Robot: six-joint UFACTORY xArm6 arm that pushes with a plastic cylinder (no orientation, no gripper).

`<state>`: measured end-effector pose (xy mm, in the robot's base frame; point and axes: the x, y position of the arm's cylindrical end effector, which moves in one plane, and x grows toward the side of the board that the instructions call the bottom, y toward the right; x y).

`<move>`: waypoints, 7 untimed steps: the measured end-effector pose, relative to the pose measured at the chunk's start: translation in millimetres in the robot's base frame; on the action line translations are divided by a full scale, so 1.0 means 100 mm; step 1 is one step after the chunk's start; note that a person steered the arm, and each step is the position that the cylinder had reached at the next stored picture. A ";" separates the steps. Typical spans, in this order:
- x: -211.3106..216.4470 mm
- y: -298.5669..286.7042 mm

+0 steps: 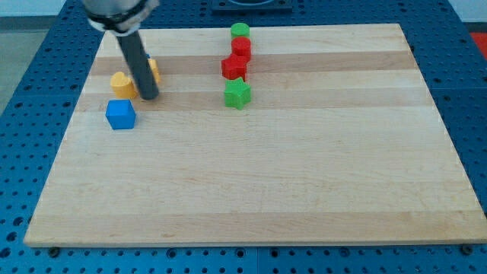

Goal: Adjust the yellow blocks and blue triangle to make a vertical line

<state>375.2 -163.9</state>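
Observation:
My tip [148, 97] rests on the board at the view's upper left. A yellow heart-shaped block [122, 83] lies just left of the tip, close to the rod. A second yellow block [153, 69] sits right behind the rod and is partly hidden by it; its shape is unclear. A blue block [120, 114] lies below and left of the tip, a short gap away; it looks like a cube. No blue triangle is clearly made out.
A green round block [240, 31], a red block [242, 47], a red star [234, 67] and a green star [237, 93] form a rough column at the view's top centre. The wooden board [266, 175] sits on a blue pegged table.

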 end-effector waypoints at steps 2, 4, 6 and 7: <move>-0.30 0.28; -0.51 -0.44; -0.64 -0.09; -0.70 -0.18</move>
